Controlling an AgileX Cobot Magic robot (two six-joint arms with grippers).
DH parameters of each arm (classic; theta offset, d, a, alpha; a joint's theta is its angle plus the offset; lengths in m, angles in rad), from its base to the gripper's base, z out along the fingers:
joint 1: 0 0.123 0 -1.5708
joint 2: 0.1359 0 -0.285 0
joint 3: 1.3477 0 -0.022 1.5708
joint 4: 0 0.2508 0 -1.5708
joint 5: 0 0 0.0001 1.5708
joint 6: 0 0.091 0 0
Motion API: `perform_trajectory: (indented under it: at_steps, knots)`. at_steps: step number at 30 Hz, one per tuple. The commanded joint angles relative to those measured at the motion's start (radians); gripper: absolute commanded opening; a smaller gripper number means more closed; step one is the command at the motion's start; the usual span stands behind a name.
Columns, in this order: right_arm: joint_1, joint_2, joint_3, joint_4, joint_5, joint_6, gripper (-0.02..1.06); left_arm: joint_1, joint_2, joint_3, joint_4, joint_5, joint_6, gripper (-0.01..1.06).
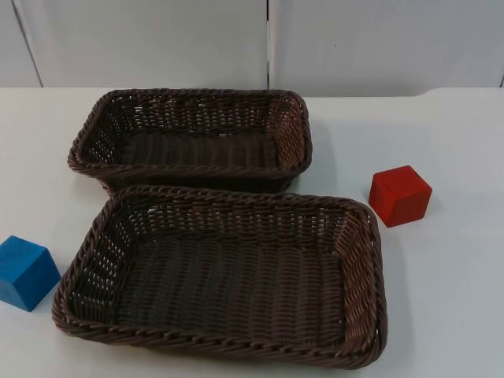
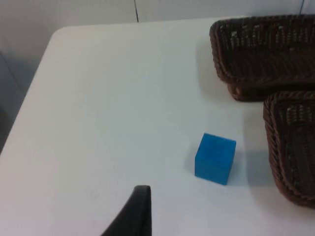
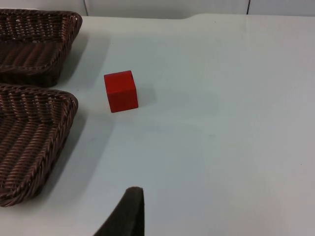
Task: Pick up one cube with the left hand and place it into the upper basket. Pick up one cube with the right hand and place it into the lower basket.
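A blue cube point(image 1: 26, 272) rests on the white table just left of the lower basket point(image 1: 364, 299). A red cube point(image 1: 400, 195) stands to the right, between the two baskets' right ends. The upper basket point(image 1: 189, 96) sits behind the lower one; both are dark brown wicker with nothing inside. In the left wrist view my left gripper point(image 2: 142, 195) hangs over bare table, short of the blue cube point(image 2: 215, 158) and apart from it. In the right wrist view my right gripper point(image 3: 134, 195) is likewise well back from the red cube point(image 3: 120, 91).
The grey partition wall point(image 1: 157, 39) closes the table at the back. The table's left edge and rounded corner point(image 2: 54, 37) lie beyond the blue cube. Bare table point(image 3: 231, 123) stretches right of the red cube.
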Motion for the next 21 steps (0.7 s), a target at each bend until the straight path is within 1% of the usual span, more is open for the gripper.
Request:
perform_trajectory:
  at_steps: [1,4,8,10,15,21]
  knots:
    - [-0.004,-0.003,-0.002,0.011,-0.003,0.002,1.05,-0.004,-0.004,-0.016,0.0,-0.017,-0.006,1.05]
    - [-0.004,-0.003,-0.002,0.011,-0.003,0.002,1.05,-0.004,-0.004,-0.024,0.0,-0.017,-0.006,1.05]
    - [-0.004,-0.003,-0.002,0.052,-0.009,0.015,1.05,-0.004,0.0,-0.024,-0.012,-0.017,-0.006,1.05]
    - [-0.004,-0.003,-0.002,0.054,-0.009,0.015,1.05,-0.004,0.007,-0.024,-0.012,-0.017,-0.006,1.05]
    - [-0.004,-0.003,-0.002,0.045,-0.009,0.015,1.05,-0.004,0.008,-0.024,-0.012,-0.017,-0.006,1.05]
    - [-0.004,-0.003,-0.002,-0.008,-0.009,0.015,1.05,-0.004,0.007,-0.024,-0.012,-0.018,-0.006,1.05]
